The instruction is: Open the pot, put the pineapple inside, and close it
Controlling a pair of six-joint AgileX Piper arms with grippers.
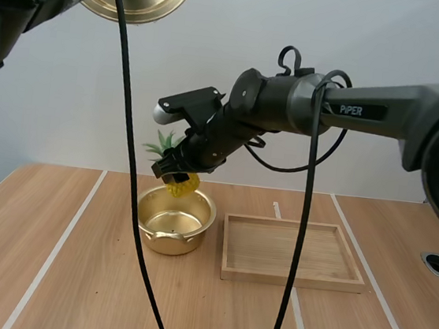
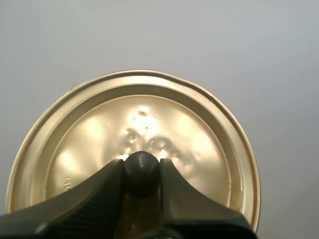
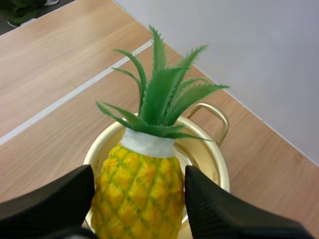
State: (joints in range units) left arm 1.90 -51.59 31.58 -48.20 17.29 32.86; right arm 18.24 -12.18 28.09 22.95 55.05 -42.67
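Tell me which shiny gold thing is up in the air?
The lid, held by its black knob in the left fingers. The pot sits on the table under the pineapple.

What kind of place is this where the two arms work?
Probably a robot test bench, not a kitchen: a wooden table marked with white lines, a wooden tray beside the pot, and a plastic-looking pineapple in the right gripper.

Left gripper (image 2: 142, 175) raised high, clamped (on lid (image 2: 149, 119)); right gripper (image 1: 174, 174) angled down, pinching pineapple (image 3: 138, 189).
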